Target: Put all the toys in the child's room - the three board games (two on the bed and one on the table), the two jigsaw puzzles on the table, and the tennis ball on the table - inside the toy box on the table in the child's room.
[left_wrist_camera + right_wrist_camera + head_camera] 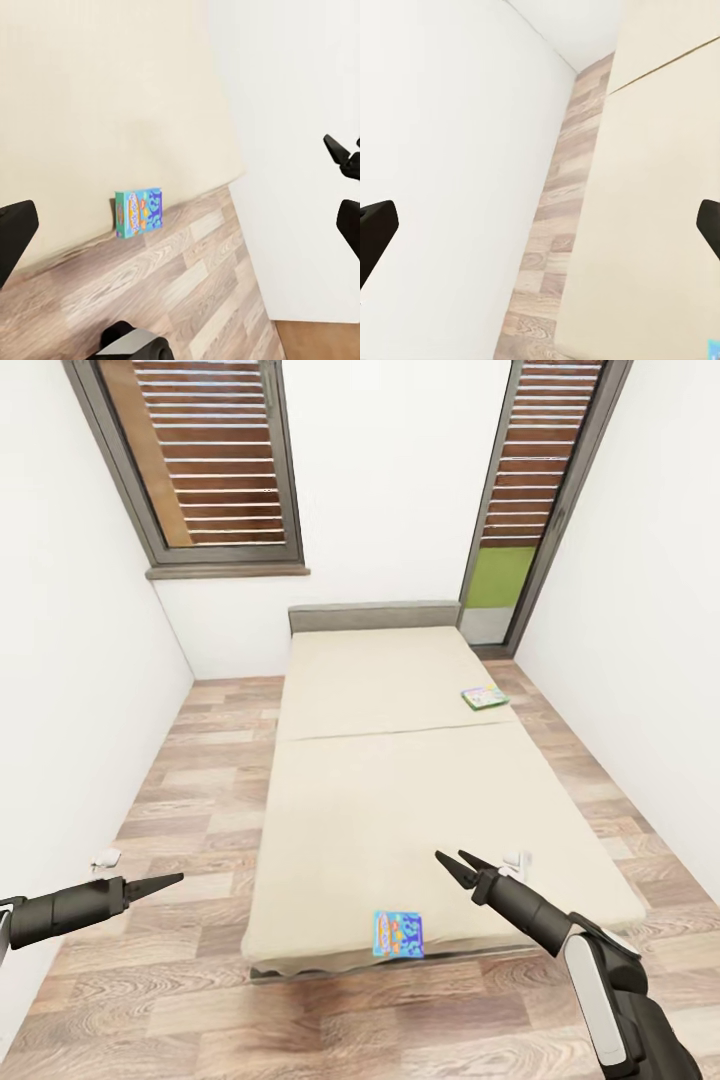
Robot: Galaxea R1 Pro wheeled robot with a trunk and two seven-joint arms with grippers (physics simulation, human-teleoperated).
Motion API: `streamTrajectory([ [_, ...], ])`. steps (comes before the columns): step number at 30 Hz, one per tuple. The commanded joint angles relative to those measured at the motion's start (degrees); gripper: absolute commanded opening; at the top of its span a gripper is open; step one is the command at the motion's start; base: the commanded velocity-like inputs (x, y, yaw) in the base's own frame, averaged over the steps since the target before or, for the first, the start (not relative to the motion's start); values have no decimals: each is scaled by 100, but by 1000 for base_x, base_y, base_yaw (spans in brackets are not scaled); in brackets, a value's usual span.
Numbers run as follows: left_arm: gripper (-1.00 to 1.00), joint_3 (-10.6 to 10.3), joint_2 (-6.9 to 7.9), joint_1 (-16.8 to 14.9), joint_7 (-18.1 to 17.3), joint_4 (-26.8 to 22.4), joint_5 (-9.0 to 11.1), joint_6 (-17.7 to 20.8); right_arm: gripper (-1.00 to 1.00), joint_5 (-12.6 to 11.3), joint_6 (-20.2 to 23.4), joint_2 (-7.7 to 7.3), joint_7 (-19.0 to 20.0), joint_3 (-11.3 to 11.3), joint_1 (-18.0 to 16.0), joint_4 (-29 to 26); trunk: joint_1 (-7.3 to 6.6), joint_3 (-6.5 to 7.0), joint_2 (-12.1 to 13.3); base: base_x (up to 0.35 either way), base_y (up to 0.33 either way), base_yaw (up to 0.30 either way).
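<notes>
You are facing the bed (400, 780) lengthwise from its foot, beige mattress running away to the grey headboard (374, 616) under the white wall between two slatted windows. Two board games lie on it: a blue board game (398, 934) flat at the near edge of the mattress, just ahead of you, and a yellow-green board game (485, 697) far up near the mattress's right edge, well apart from the first. Your right gripper (453, 861) hovers over the near right part of the mattress, its fingers spread a little and empty, close to the blue box but not touching it. Your left gripper (170, 879) is held out over the wood floor (190, 760) left of the bed; fingers look nearly together in the head view, while its wrist view shows the tips wide apart, holding nothing. In that left wrist view the blue box (138, 212) sits at the mattress edge beside the floorboards.
</notes>
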Motion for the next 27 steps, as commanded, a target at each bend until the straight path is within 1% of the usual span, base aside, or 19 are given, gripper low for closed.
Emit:
streamTrajectory([
  [1,100,1,2,-4,-19,-2,3,60,100,-36,42,0,6,-4,-3,15,3,0,-10,0,0,97],
  [11,100,-1,2,-4,-19,0,3,60,100,-27,30,0,6,-11,-6,161,3,95,-10,0,0,99],
  [27,100,-6,1,-4,-10,2,3,60,100,-27,29,0,6,-11,-11,184,3,246,-10,0,0,100],
])
